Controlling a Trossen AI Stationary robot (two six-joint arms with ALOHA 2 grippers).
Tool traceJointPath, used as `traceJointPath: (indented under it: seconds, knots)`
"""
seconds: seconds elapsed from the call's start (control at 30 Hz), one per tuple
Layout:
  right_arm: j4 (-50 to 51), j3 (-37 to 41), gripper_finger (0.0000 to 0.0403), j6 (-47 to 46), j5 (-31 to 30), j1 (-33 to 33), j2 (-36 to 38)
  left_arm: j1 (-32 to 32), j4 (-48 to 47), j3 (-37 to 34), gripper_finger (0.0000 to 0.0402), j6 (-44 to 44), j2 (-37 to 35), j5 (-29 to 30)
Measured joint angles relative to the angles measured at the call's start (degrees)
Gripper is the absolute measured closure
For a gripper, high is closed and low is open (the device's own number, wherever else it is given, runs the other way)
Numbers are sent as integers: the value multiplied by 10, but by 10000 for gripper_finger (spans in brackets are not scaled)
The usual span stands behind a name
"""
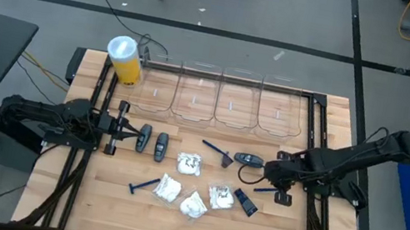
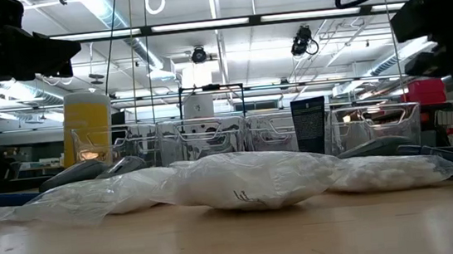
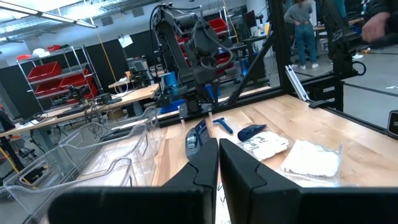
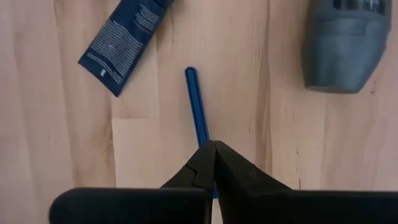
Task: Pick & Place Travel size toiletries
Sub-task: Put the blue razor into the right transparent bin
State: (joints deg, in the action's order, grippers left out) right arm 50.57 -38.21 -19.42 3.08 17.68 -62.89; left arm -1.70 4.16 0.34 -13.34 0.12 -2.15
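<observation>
Several white packets (image 1: 190, 163) (image 2: 249, 183) lie mid-table, with blue razors (image 1: 146, 185) (image 1: 216, 149) around them. Two dark grey pieces (image 1: 152, 142) (image 3: 196, 134) lie on the wood left of the packets. A grey oval (image 1: 248, 158) (image 4: 345, 43) and a dark blue tube (image 1: 246, 203) (image 4: 127, 40) lie on the right. My right gripper (image 1: 271, 182) (image 4: 211, 149) points down between those two, shut above a thin blue razor (image 1: 264, 190). My left gripper (image 1: 123, 126) (image 3: 217, 152) is shut and level at the table's left, just left of the dark grey pieces, touching nothing. My right gripper hovers over the blue razor's handle (image 4: 200, 127), its two fingertips shut and empty, coming from above and pointing down. The handle runs out ahead of the fingertips and a short bit shows behind them. It lies on the wood.
Several clear bins (image 1: 221, 97) (image 3: 93, 155) stand in a row along the far edge. A tall yellow cylinder with a white lid (image 1: 124, 60) (image 2: 87, 128) stands at the far left corner. Bare wood lies along the near edge. People stand beyond the table in the left wrist view.
</observation>
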Motion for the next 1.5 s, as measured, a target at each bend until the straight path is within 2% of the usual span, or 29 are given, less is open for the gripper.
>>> traceJointPath:
  seconds: [0.57, 0.77, 1.1, 1.5]
  knots:
    - [-75, 53, 239, 39, 20, 17, -2, 0, 0, 0, 378, 0, 0, 0]
    - [-84, 56, 205, 39, 16, 28, -38, 0, 0, 0, 378, 0, 0, 0]
    - [-106, 56, 190, 40, -11, 28, -98, 0, 0, 0, 378, 0, 0, 0]
    - [-123, 56, 219, 49, -16, 49, -142, 0, 0, 0, 377, 0, 0, 0]
